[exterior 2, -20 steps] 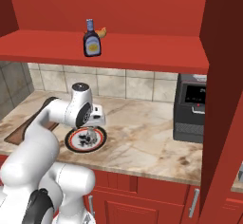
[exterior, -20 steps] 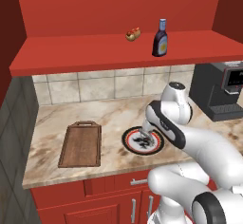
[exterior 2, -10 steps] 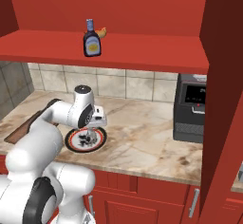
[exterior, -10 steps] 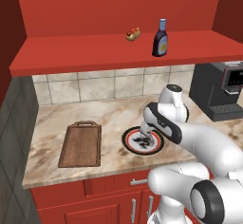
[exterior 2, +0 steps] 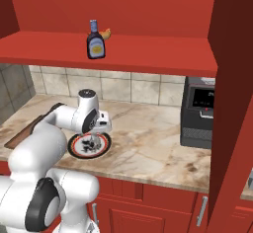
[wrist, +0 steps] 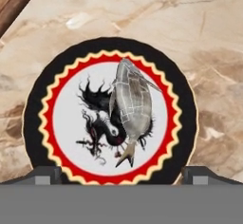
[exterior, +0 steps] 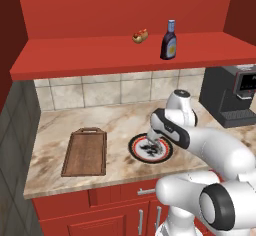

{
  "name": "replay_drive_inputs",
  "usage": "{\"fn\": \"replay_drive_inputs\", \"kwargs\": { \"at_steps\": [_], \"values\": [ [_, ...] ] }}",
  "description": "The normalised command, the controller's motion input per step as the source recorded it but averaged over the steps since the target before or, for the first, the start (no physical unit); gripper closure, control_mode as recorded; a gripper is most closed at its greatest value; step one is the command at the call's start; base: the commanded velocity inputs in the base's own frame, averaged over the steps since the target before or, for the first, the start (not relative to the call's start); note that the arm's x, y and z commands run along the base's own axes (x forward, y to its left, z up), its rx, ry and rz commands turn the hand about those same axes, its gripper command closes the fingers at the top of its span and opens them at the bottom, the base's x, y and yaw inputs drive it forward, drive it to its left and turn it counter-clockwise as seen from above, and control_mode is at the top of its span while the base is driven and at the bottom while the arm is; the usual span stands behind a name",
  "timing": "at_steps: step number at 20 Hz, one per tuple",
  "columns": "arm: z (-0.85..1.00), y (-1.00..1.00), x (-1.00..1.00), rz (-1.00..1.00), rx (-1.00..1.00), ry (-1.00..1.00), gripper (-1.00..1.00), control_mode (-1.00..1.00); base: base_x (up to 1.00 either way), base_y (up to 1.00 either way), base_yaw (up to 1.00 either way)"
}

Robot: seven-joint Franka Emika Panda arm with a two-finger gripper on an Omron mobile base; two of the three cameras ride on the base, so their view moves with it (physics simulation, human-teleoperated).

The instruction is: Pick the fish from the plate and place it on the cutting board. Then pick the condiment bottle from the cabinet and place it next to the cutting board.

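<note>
While on plate (wrist: 33, 123), fish (wrist: 132, 105) below jaws.

the fish (wrist: 131, 105) lies on the plate (wrist: 33, 114), which sits on the counter (exterior: 120, 125) right of the cutting board (exterior: 85, 152); the condiment bottle (exterior: 169, 40) stands on the cabinet (exterior: 90, 55) shelf above.

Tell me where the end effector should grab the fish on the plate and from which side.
Grip the fish across its wide middle, coming straight down from above. It lies flat on the plate, long axis running from head to the thin tail, so the fingers should probably close across the narrow width. The open end effector already hangs over it.
</note>
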Motion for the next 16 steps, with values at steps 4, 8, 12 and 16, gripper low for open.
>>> {"fn": "replay_drive_inputs", "kwargs": {
  "at_steps": [4, 8, 12, 16],
  "values": [
    [-0.25, 0.05, 0.02, 0.00, 0.00, 0.00, -1.00, -1.00, 0.00, 0.00, 0.00],
    [-0.24, 0.06, 0.09, 0.00, 0.00, 0.00, -1.00, -1.00, 0.00, 0.00, 0.00],
    [-0.17, 0.04, 0.20, 0.00, 0.00, 0.00, -1.00, -1.00, 0.00, 0.00, 0.00],
    [-0.15, 0.00, 0.28, 0.00, 0.00, 0.00, -1.00, -1.00, 0.00, 0.00, 0.00]
  ]
}}
